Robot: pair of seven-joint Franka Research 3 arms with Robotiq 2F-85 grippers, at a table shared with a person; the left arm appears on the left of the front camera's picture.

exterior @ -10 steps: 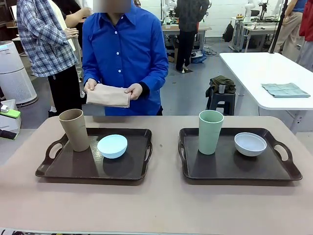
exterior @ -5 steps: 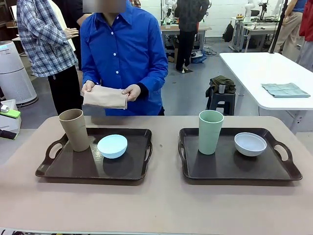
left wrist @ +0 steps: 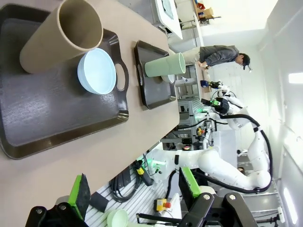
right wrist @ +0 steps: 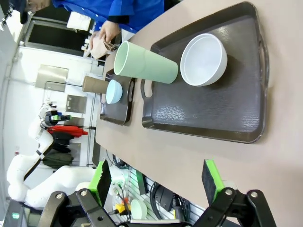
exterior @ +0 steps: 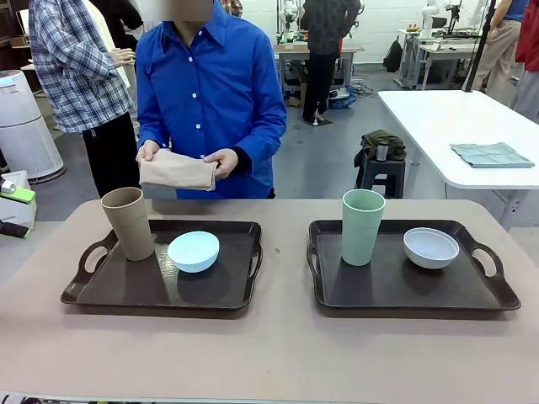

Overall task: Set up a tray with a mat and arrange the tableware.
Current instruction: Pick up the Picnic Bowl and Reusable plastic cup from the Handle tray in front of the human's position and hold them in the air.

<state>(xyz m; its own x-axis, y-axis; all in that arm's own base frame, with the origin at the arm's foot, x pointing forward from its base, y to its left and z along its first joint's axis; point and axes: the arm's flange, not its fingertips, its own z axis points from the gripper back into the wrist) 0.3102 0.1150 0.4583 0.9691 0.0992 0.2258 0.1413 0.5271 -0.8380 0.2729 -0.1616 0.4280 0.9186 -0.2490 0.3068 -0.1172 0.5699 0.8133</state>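
Only the person is moving here: they're drifting a bit toward picture left behind the worktop point(exterior: 278, 345). The folded beige mat point(exterior: 177, 172) is sliding over with them, and both hands point(exterior: 221, 160) gripping it are dropping slightly.

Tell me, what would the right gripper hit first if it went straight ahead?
Probably the dark tray holding the pale green cup; the open right gripper aims there, though depth is unclear.
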